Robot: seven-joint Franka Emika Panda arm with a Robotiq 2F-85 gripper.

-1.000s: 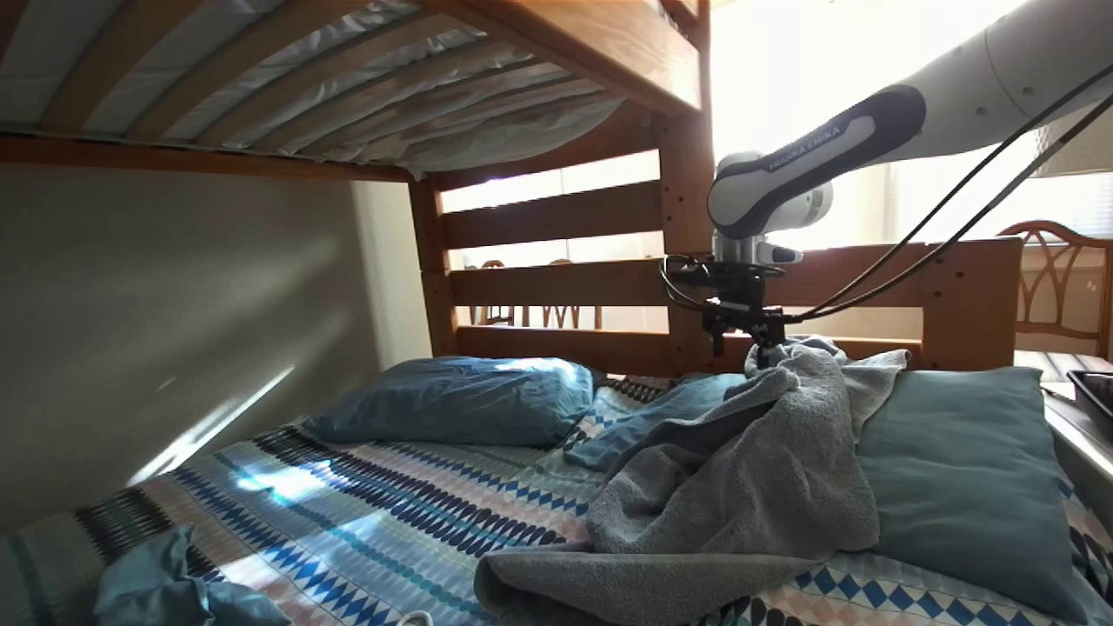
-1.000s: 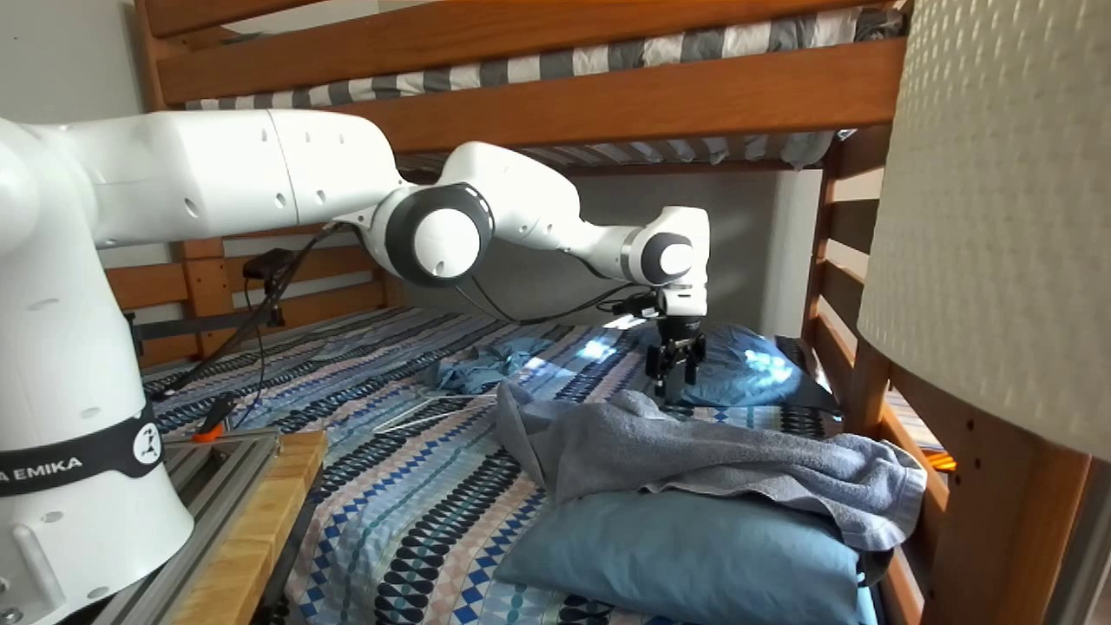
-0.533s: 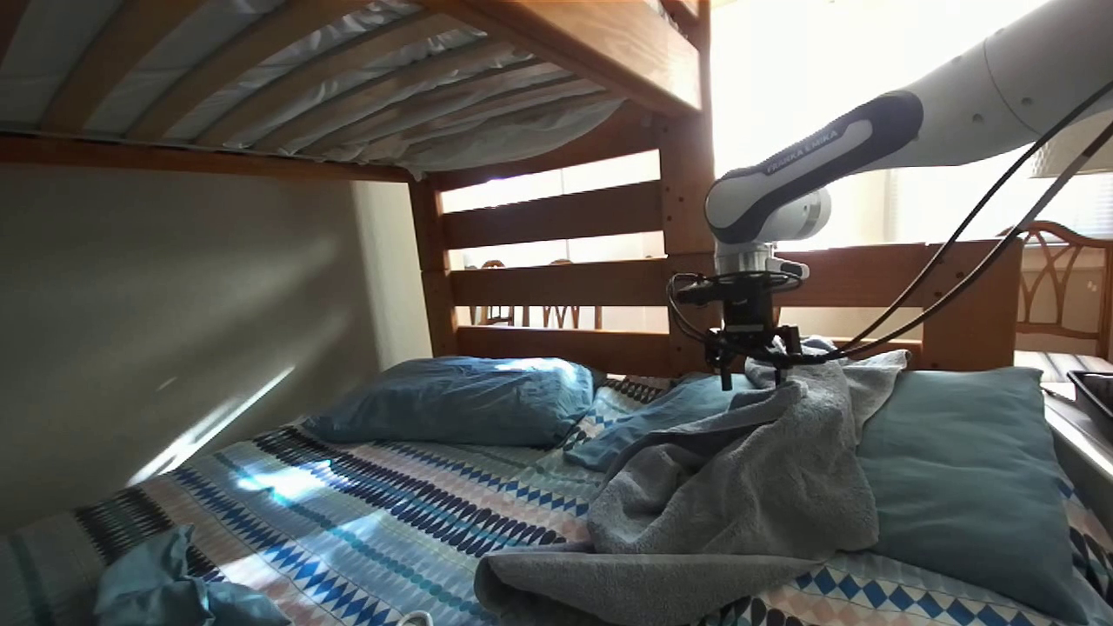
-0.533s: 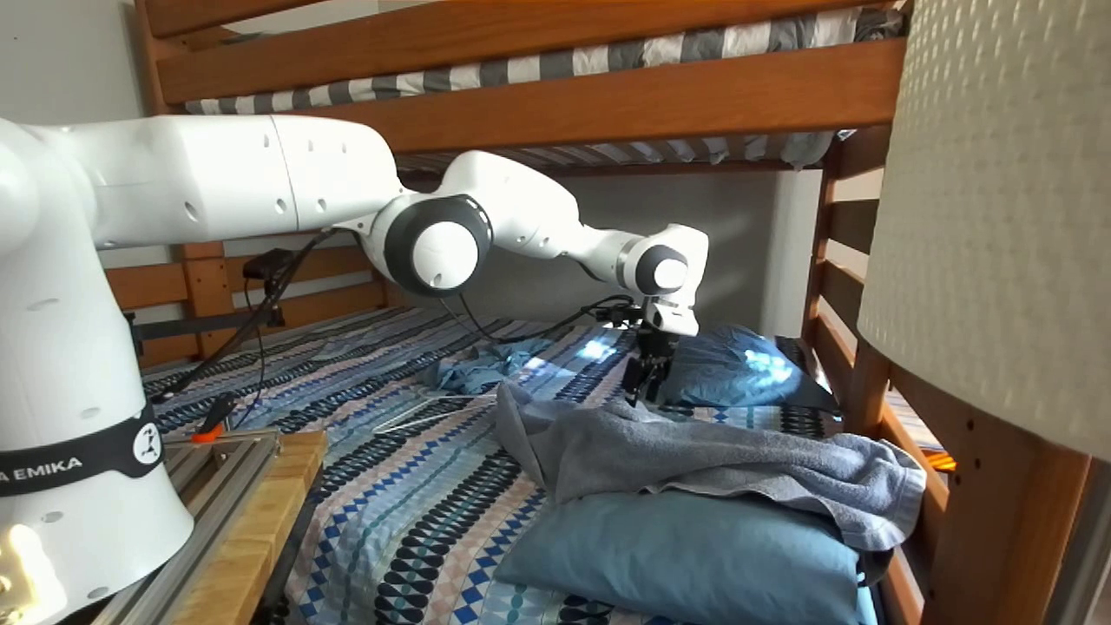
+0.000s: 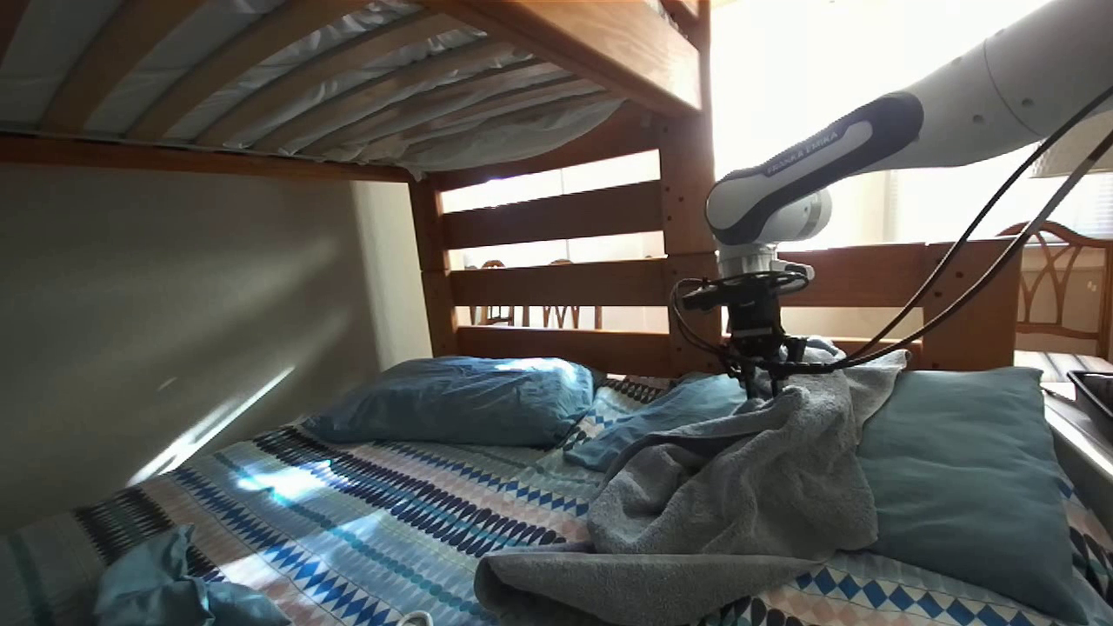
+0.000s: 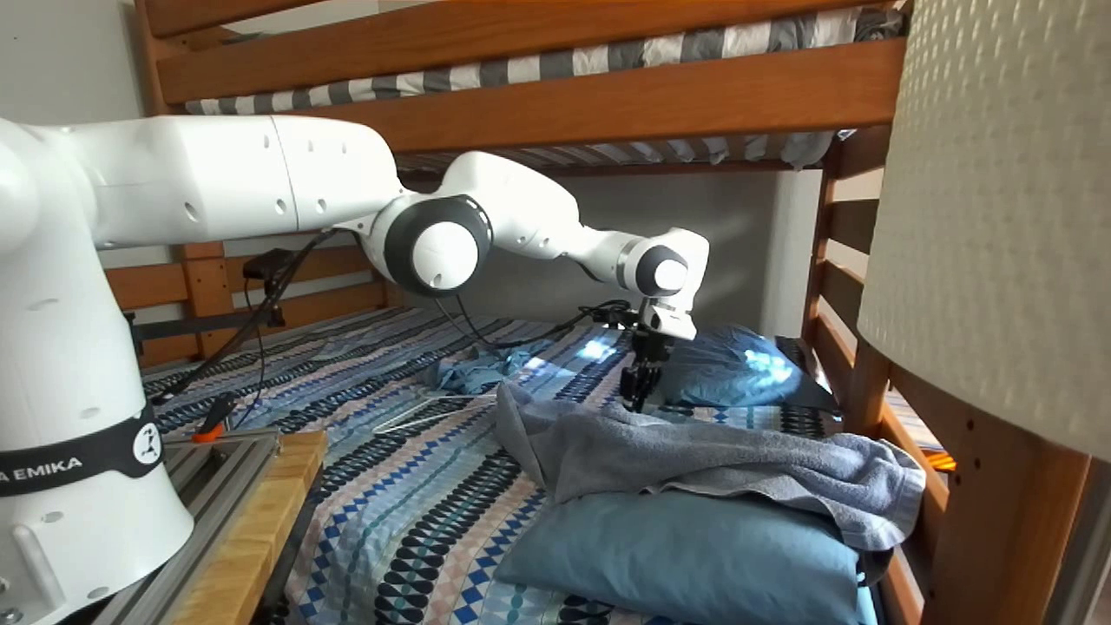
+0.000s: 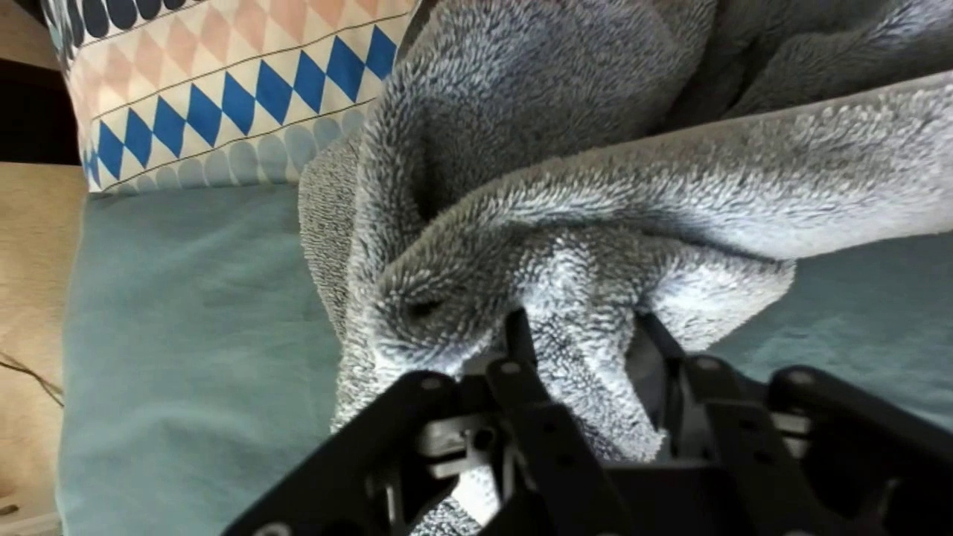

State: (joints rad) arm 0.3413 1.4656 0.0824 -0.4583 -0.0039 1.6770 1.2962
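Jaws parted astride a fold, the gripper (image 7: 582, 316) meets a plush gray towel (image 6: 694, 456) bunched along the far edge of a teal pillow (image 6: 686, 555) in an exterior view, the reach seemingly done, a firm grip and any lift apparently remaining.

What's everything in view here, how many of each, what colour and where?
Bunk bed: one, brown, across both exterior views
Upper bedding: count unclear, grey-and-white, upper bunk
Sheet: one, multicoloured, lower bunk
Pillows: at least two, blue, on the sheet
Towel: one, grey, draped partly over a pillow
Crumpled cloth: one, blue, on the sheet
Thin frame: one, white, on the sheet
Lampshade: one, cream, right edge of an exterior view
Chairs: at least two, brown, beyond the bunk bed
Arm: one, white and black, over the sheet
Fingers: two, black, at the towel, apart with its fabric between; grip unclear
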